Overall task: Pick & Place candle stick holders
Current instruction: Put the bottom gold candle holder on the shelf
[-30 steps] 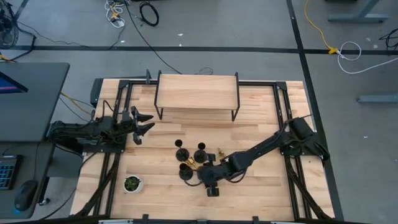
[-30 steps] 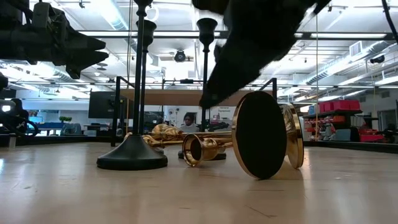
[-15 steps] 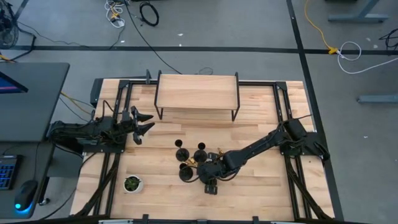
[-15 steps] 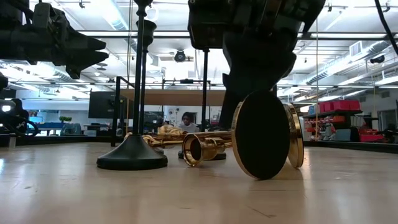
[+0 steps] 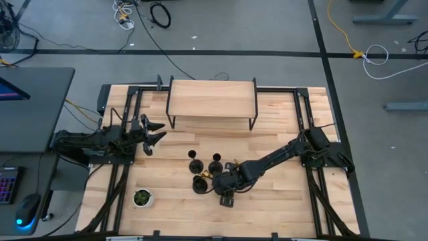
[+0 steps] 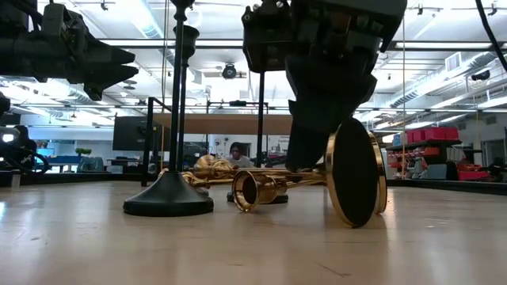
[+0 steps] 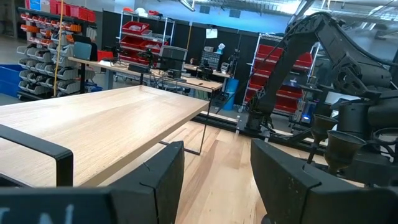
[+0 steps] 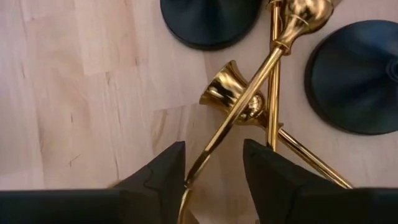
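Three black candle stick holders stand upright on their round bases [image 5: 199, 185] [image 5: 194, 162] [image 5: 215, 165]. Three gold holders lie on their sides in a crossed heap [image 5: 221, 175] among them. My right gripper [image 8: 214, 171] is open, low over the heap. Its fingers stand on either side of one gold holder's stem [image 8: 230, 118]. That holder's cup [image 6: 247, 190] end lies on top of another gold holder, and the rim of its base [image 6: 354, 170] rests on the table. My left gripper [image 5: 152, 134] is open and empty, above the table's left side. My right gripper comes from above, pointing down, with its fingers across the lying gold holder's stem [image 8: 202, 163], toward its base end. The stem runs close to one finger [image 8: 165, 174]. I cannot tell whether it touches.
A raised wooden shelf [image 5: 212, 99] on black legs stands at the far middle. A small white pot with a green plant [image 5: 142, 197] stands near left. Two black bases [image 8: 208, 18] [image 8: 357, 74] flank the gold heap close to my right gripper.
My right gripper has come down over the gold heap and shifted slightly toward the far edge. The gold holder below it has turned: its base, nearly face-on in the low view before, now stands more edge-on and a little to the side.
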